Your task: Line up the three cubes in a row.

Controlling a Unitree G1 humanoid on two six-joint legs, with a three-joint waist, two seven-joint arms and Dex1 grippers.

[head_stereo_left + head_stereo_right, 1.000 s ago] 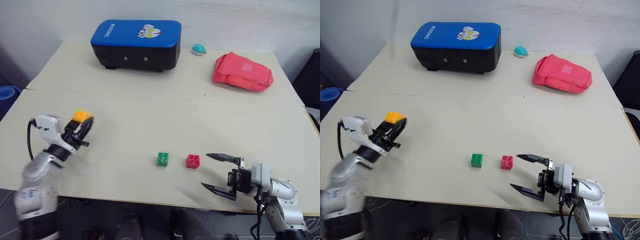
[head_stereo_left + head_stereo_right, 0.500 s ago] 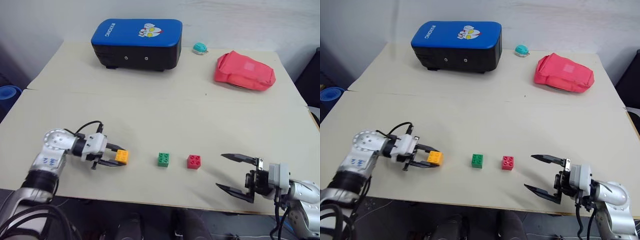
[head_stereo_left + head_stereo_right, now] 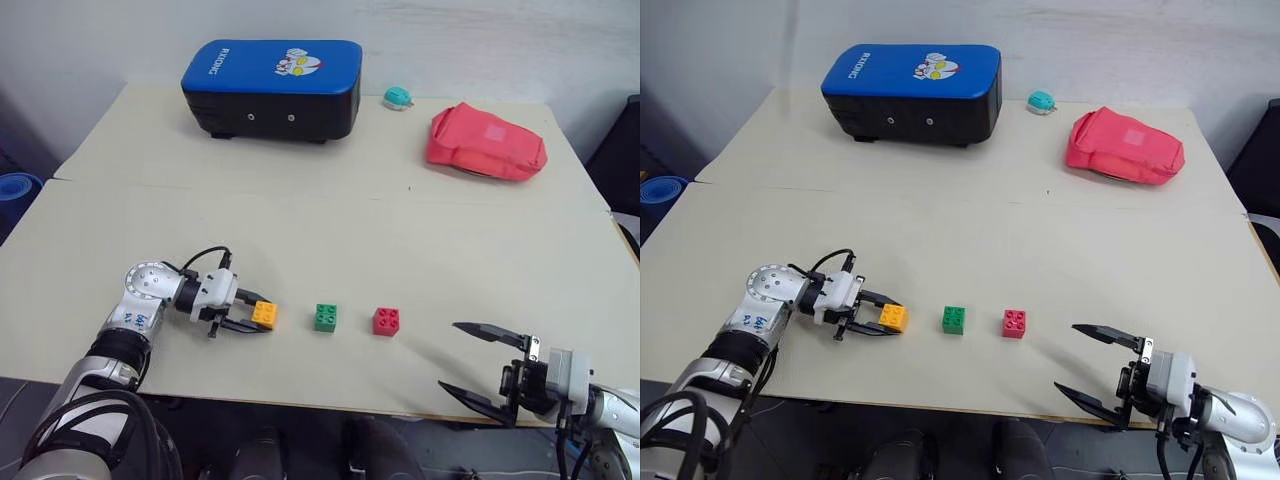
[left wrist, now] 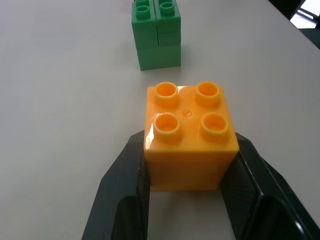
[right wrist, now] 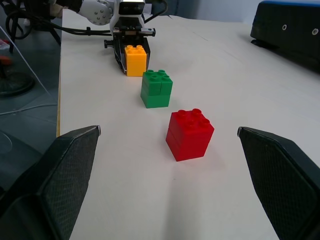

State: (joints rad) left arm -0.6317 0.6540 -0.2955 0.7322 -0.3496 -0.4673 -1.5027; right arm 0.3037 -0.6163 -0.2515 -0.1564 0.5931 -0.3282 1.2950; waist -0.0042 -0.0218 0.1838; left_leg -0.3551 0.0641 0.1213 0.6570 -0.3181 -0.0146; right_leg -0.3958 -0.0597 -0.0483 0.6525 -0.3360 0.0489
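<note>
The left claw (image 3: 256, 316) is bringing the orange brick (image 3: 264, 315) down beside the green brick (image 3: 325, 318), pinching it; the red brick (image 3: 386, 321) is sitting just beyond. The right claw (image 3: 480, 365), spread wide, is backing away. The row is nearly finished.

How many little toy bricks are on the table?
3. The orange-yellow brick sits between the left gripper's fingers, the green brick is in the middle, and the red brick is on the right. None looks hidden.
</note>
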